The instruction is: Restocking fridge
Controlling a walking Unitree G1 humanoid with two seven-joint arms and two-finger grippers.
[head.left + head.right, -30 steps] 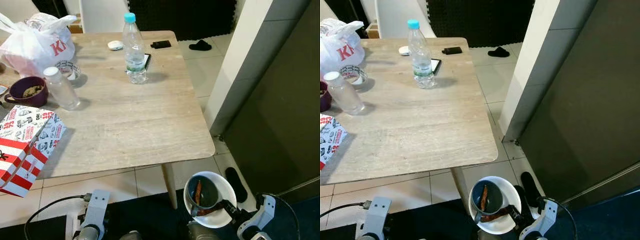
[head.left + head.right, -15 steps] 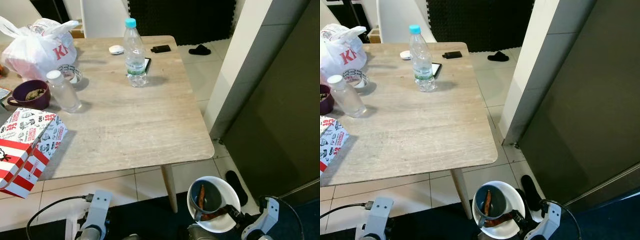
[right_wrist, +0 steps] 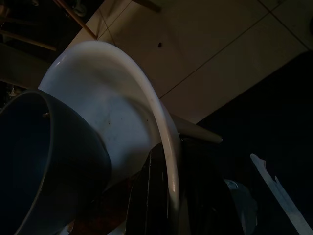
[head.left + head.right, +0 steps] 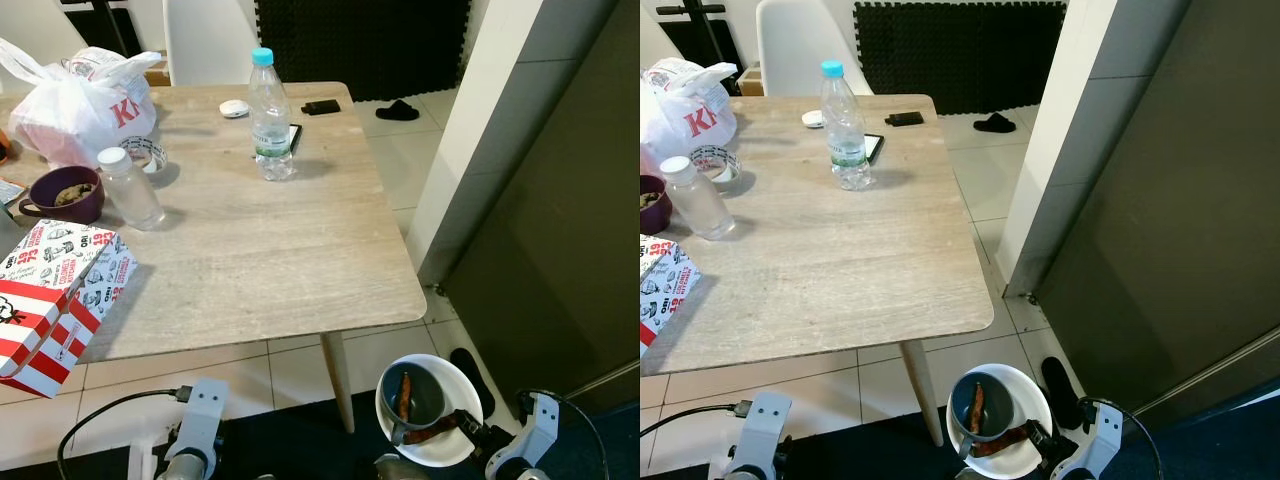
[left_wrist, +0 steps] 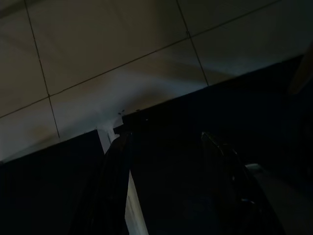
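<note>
on the counter [image 4: 250, 260] sit one red-and-white box [image 4: 50, 300], one purple bowl [image 4: 62, 192], one white bag [image 4: 85, 100] and two bottles [image 4: 130, 188] [image 4: 270, 115]. the left gripper [image 5: 166, 186] hangs parted and empty. the right gripper [image 3: 168, 196] pinches one white plate [image 4: 432, 408] bearing one blue cup [image 4: 412, 395], low beside the counter leg.

The worktop [image 4: 250, 270] lies bare across its near right half, while a water bottle [image 4: 269, 115], a smaller bottle [image 4: 129, 188], a purple bowl [image 4: 60, 193] and a printed box [image 4: 52, 300] crowd its far and left sides.
</note>
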